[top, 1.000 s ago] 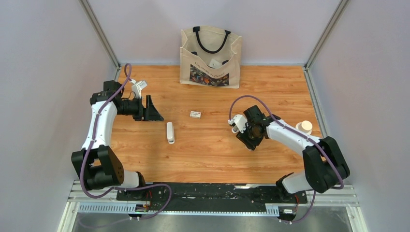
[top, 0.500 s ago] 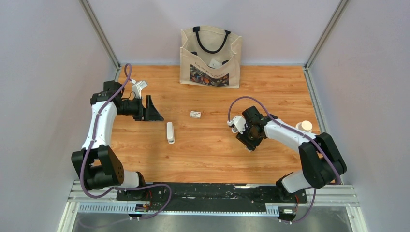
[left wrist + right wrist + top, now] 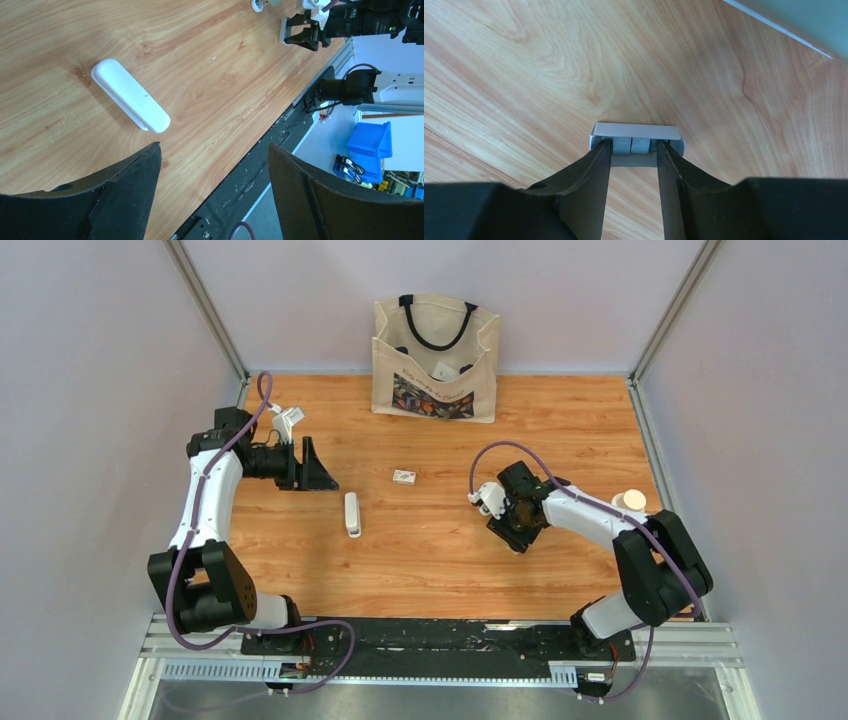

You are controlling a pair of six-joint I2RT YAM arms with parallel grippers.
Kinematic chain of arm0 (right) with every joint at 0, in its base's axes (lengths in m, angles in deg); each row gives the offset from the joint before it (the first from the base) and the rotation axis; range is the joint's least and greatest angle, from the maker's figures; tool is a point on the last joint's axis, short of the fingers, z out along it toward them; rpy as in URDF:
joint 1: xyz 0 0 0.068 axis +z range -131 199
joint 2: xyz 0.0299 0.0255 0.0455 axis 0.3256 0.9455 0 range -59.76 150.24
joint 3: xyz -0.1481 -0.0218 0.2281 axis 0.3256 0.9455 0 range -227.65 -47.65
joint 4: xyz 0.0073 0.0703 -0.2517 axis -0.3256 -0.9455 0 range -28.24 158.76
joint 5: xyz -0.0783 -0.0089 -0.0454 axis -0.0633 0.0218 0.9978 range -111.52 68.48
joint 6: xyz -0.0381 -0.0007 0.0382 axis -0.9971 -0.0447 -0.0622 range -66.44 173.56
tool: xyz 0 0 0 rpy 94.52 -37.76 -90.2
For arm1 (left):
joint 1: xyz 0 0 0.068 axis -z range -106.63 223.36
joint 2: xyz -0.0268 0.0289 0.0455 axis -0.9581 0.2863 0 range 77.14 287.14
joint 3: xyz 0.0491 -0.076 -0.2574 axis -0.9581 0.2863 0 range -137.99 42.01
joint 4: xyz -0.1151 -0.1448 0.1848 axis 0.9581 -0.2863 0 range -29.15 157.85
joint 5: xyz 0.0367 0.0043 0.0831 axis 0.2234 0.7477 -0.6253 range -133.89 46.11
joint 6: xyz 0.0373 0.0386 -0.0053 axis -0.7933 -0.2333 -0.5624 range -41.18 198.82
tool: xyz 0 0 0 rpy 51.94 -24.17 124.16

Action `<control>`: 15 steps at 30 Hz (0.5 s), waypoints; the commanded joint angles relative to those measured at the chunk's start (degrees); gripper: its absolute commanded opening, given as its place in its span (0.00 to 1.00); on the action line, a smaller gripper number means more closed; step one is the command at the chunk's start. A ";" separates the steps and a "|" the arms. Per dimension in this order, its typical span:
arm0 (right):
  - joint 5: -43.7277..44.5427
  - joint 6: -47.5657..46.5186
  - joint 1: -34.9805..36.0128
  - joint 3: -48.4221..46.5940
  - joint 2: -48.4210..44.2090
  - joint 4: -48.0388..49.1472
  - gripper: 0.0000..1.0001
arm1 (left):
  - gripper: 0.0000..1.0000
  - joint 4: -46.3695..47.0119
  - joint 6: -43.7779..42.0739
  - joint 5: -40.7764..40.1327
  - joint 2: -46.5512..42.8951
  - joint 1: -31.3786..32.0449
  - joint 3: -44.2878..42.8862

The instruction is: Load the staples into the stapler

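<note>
The staples [image 3: 634,131], a light, brittle strip sitting in a small open tray between the fingertips of the right gripper [image 3: 634,148], whose jaws stand narrowed but unclamped, probably need a gentle mid-strip pinch across the long sides.

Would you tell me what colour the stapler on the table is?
The stapler is plain white, seen best in the left wrist view.
</note>
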 commanded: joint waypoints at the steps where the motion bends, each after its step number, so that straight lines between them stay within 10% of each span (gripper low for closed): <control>1: 0.23 -0.68 0.50 -0.78 0.40 1.45 0.42 | 0.86 1.23 0.06 0.67 -1.28 -0.45 0.28; 15: 0.67 -0.77 0.50 -0.87 1.10 1.54 0.38 | 0.86 1.41 0.15 0.41 -1.64 -0.45 0.37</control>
